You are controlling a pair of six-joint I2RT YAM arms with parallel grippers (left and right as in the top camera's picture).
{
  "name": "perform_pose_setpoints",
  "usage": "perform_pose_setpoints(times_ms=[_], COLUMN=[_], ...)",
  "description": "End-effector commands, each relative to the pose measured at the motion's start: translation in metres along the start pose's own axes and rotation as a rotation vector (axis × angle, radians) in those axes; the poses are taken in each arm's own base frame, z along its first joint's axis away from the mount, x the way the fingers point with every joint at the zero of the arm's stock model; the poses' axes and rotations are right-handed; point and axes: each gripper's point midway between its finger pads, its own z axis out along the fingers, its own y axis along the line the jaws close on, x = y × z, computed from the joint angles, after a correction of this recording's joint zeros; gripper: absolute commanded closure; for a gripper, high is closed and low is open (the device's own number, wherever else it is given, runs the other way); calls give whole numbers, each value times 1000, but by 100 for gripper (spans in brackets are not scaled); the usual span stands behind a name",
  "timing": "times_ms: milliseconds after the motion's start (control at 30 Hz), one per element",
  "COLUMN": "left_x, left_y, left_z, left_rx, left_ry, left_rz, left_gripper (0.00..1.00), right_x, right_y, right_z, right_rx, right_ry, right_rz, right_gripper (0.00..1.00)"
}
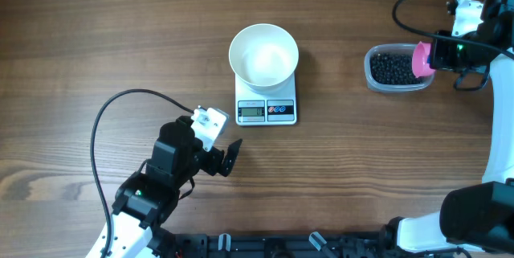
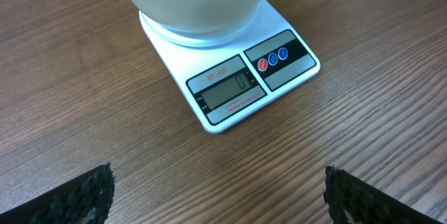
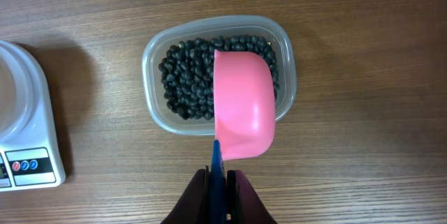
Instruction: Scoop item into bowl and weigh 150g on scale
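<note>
Scale check, with the overhead view read as a clock face. Digital kitchen scale (image 1: 267, 107) sits near the centre of the wooden tabletop (image 1: 120, 33). Its display and its red and blue buttons run along its 6 o'clock edge. White bowl (image 1: 263, 53) stands on the platform and overhangs the 12 o'clock end; its interior reads plain white. In the left wrist view the display shows a single digit that looks like zero.

Black beans (image 1: 395, 68) — loose heap inside a clear plastic tub (image 1: 370, 69) at 3 o'clock of the bowl, well apart from the scale. All beans seen are in the tub.

Right gripper (image 3: 225, 199): jaws closed narrow on the blue handle of a pink scoop (image 3: 242, 109). In the overhead view the scoop cup hangs over the tub's 3 o'clock end and covers part of the beans. Whether it touches them — cannot tell.

Left gripper (image 2: 216, 206): jaws spread wide, holding nothing. Its black textured fingers (image 2: 80, 196) show at the two lower corners of the wrist view. It sits at 7 o'clock of the scale, near it, facing the display.
</note>
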Motion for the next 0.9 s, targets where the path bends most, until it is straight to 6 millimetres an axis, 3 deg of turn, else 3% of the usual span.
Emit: perform_pose_setpoints(times_ms=[0, 367, 633, 867], left_x=[2, -1, -17, -13], left_y=[0, 0, 1, 1], left_z=[1, 1, 0, 0], left_rx=[-5, -6, -9, -8], left_ry=[4, -8, -72, -54], left_rz=[-7, -6, 2, 0], left_gripper=[0, 0, 0, 0], right_x=[-5, -2, -1, -1], right_y=[1, 2, 2, 2], right_z=[-2, -1, -1, -1], right_rx=[-10, -12, -13, -13], right_ry=[-16, -1, 2, 3], right_rz=[-18, -16, -11, -8], right_gripper=[96, 96, 96, 96])
